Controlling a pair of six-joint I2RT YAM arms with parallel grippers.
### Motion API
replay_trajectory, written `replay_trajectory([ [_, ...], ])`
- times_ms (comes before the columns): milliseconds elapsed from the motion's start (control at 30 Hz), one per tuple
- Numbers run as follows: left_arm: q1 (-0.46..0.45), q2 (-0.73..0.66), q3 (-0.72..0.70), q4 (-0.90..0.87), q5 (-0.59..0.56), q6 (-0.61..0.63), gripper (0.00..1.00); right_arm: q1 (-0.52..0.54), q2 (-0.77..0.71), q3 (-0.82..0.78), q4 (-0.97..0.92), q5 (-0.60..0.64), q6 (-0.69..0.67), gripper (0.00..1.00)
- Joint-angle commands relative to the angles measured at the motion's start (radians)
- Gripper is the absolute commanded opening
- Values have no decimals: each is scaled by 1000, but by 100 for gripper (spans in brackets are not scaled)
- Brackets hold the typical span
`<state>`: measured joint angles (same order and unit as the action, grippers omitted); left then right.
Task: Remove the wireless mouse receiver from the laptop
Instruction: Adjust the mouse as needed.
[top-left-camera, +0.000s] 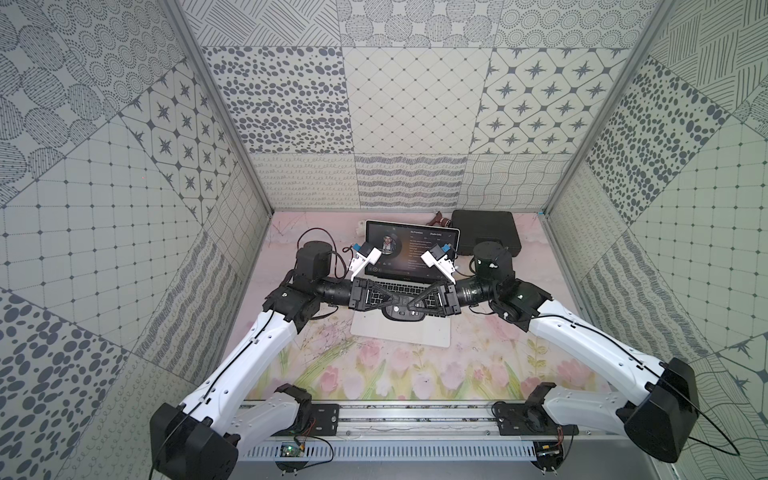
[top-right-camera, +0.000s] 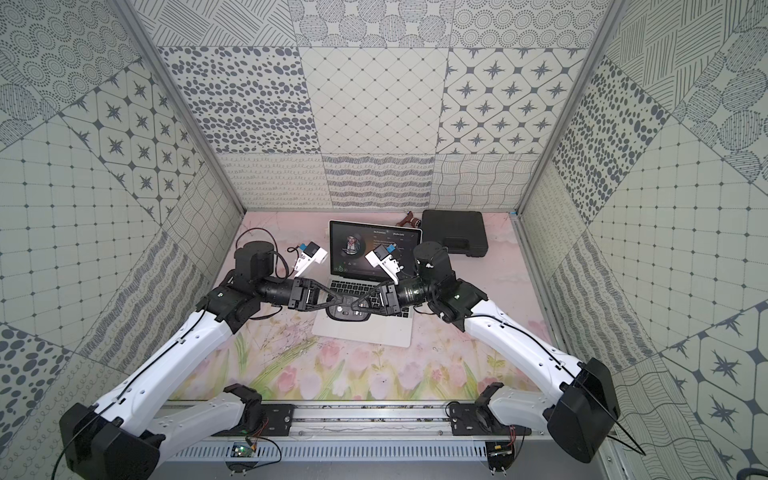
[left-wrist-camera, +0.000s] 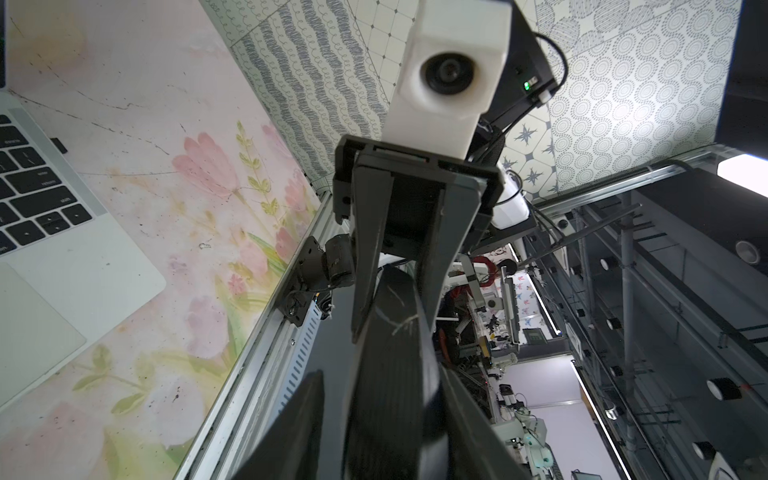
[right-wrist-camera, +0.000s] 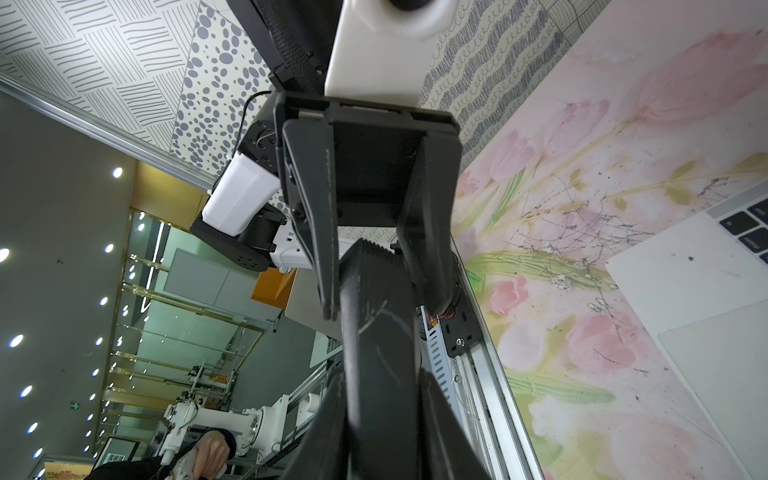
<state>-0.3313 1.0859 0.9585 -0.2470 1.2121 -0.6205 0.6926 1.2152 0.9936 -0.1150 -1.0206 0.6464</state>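
Left claw (right-wrist-camera: 384, 305) and right claw (left-wrist-camera: 395, 324) meet tip to tip above the laptop (top-left-camera: 399, 334) keyboard, each partly spread with one finger of the other between its own; the wireless mouse receiver (left-wrist-camera: 59, 144) sits plugged into the laptop's right edge, beside the return key

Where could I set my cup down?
Bare mat: the wide strip between the laptop and the front rail. Crowded: mid-laptop, where the left gripper and right gripper meet around the mouse; the black case fills the back corner.
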Motion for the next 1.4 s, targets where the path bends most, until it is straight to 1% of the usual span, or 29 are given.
replay_trajectory([
  [0,5,10,-10,86,38,-30,34,-1,-22,-9,79,-16,5,0],
  [67,4,8,-15,81,48,-21,29,0,-19,-8,86,-11,8,1],
  [133,5,6,-17,70,52,-12,25,-1,-16,-5,88,2,9,6],
  [167,5,4,-17,60,51,-5,24,0,-14,-6,93,8,13,13],
  [200,4,2,-15,53,50,0,22,0,-11,-7,101,11,22,28],
  [267,6,-1,-11,30,42,17,19,-2,-4,-5,108,10,37,49],
  [300,5,-3,-8,19,36,29,19,-2,-2,-4,110,11,44,56],
  [367,5,-4,2,-17,18,60,17,-2,-2,-7,108,19,54,61],
  [500,4,-4,32,-92,-37,114,16,3,-5,-20,108,31,73,62],
  [700,5,8,42,-83,-49,100,15,34,16,-19,78,46,57,56],
  [900,6,23,63,-97,-82,95,11,44,30,-22,55,59,43,53],
  [933,6,21,63,-98,-86,94,11,44,30,-24,54,63,42,52],
  [1167,10,20,65,-86,-76,79,8,41,34,-26,9,80,13,32],
  [1267,23,16,58,-71,-49,68,6,26,15,-42,-3,97,7,29],
  [1367,29,15,56,-79,-32,76,5,5,-7,-61,-3,97,9,28],
])
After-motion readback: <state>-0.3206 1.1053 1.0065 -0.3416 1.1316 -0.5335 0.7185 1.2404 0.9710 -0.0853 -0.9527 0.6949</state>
